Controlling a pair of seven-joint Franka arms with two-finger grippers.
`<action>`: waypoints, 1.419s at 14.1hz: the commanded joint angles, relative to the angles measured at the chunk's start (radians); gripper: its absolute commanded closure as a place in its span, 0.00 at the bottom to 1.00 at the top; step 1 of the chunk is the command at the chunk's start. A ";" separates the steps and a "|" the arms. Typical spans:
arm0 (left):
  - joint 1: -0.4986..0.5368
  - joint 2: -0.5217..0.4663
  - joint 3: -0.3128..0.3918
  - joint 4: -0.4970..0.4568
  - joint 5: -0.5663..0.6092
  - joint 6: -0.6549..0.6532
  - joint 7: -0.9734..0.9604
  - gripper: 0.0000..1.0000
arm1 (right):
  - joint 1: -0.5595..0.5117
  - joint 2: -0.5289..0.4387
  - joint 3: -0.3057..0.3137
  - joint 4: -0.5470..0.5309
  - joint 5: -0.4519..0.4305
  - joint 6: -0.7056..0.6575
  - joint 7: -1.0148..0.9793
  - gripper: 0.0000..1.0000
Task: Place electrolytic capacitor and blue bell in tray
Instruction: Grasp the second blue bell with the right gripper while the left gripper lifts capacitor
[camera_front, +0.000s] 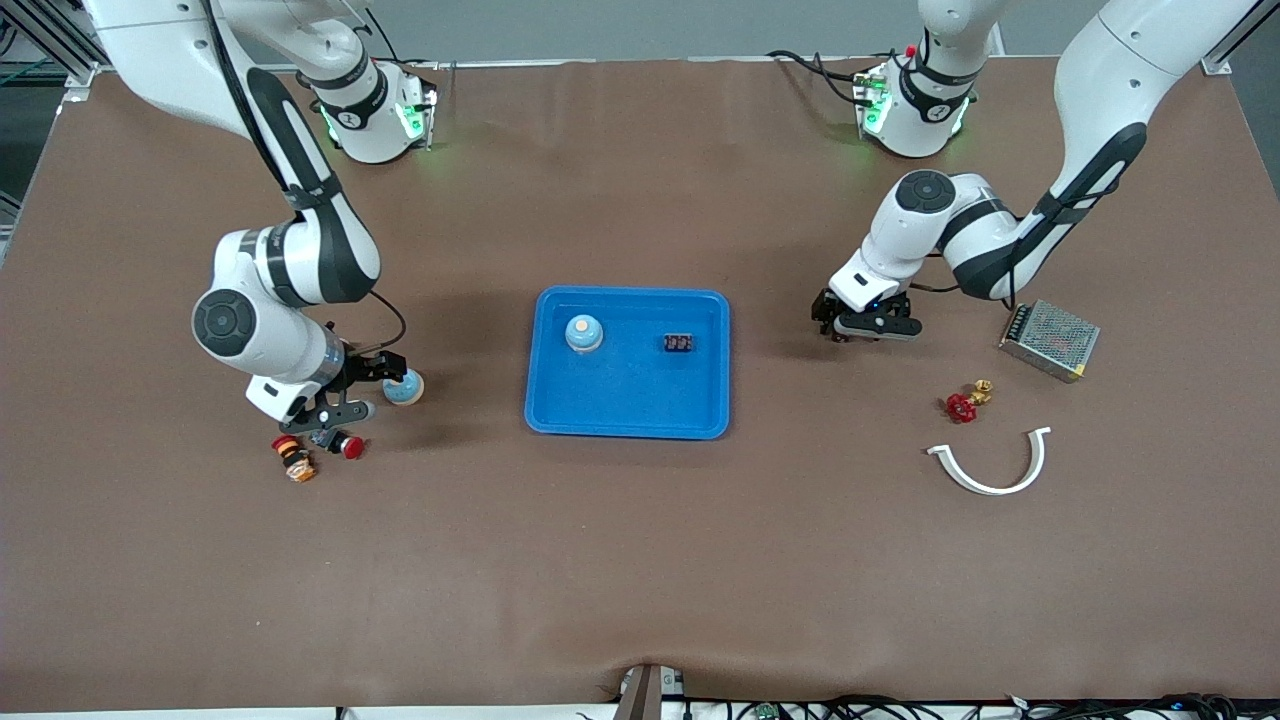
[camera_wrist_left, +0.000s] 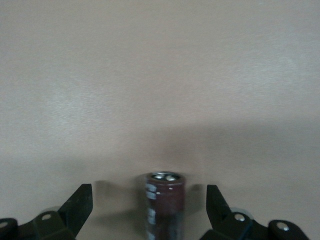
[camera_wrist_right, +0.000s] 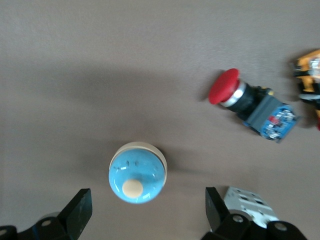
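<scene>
Brown capacitor (camera_wrist_left: 164, 205), print unreadable, blue bell (camera_wrist_right: 137, 172)

White arms, blk joints, grn LEDs.

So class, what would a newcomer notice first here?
The bright blue tray at the table's middle, already holding a blue bell and a small dark part. Then each open claw above its target: right claw over another blue bell, left claw over the capacitor.

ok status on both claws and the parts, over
Left claw open around dark cylindrical capacitor lying on its side. Right claw open over light-blue dome bell. Nothing blocking the bright-blue plastic tray.
</scene>
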 joint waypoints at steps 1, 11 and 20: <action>0.002 -0.001 -0.040 0.005 -0.027 -0.006 -0.018 0.00 | 0.038 0.017 -0.009 -0.024 0.013 0.040 0.016 0.00; 0.002 -0.001 -0.065 -0.001 -0.039 -0.049 -0.018 0.00 | 0.047 0.078 -0.009 -0.021 0.013 0.078 0.014 0.00; 0.010 -0.009 -0.085 -0.001 -0.135 -0.129 -0.016 1.00 | 0.047 0.104 -0.009 -0.020 0.013 0.112 0.014 0.00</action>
